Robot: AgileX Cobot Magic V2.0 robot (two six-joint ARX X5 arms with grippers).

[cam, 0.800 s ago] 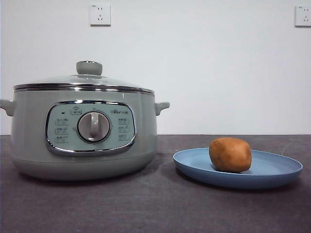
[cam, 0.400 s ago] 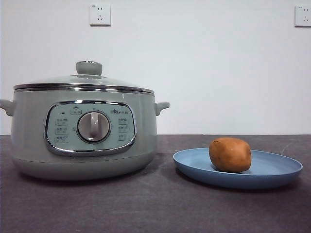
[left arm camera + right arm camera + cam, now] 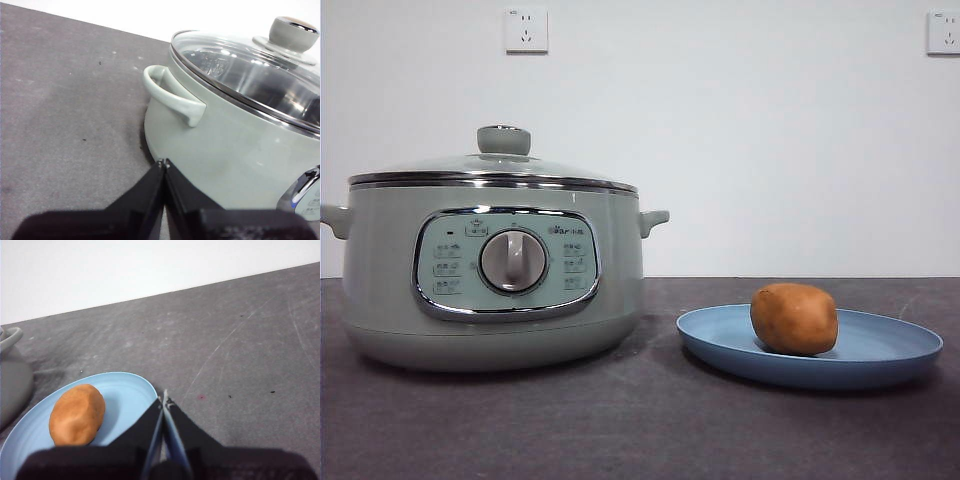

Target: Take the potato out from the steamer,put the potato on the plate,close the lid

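Note:
The sage-green steamer (image 3: 490, 270) stands at the left of the table with its glass lid (image 3: 495, 165) seated on the rim. To its right the orange-brown potato (image 3: 794, 318) lies on the light blue plate (image 3: 880, 355). Neither arm shows in the front view. My left gripper (image 3: 163, 163) is shut and empty, close beside the steamer (image 3: 225, 145) wall below a side handle; the lid (image 3: 250, 70) shows closed. My right gripper (image 3: 164, 399) is shut and empty, just above the plate (image 3: 125, 390) rim, a short way from the potato (image 3: 77, 414).
The table is a dark grey scratched surface (image 3: 640, 430) against a white wall with two sockets (image 3: 526, 30). The steamer's side handle (image 3: 172, 97) sticks out near my left gripper. A bit of the steamer (image 3: 12, 375) borders the plate in the right wrist view.

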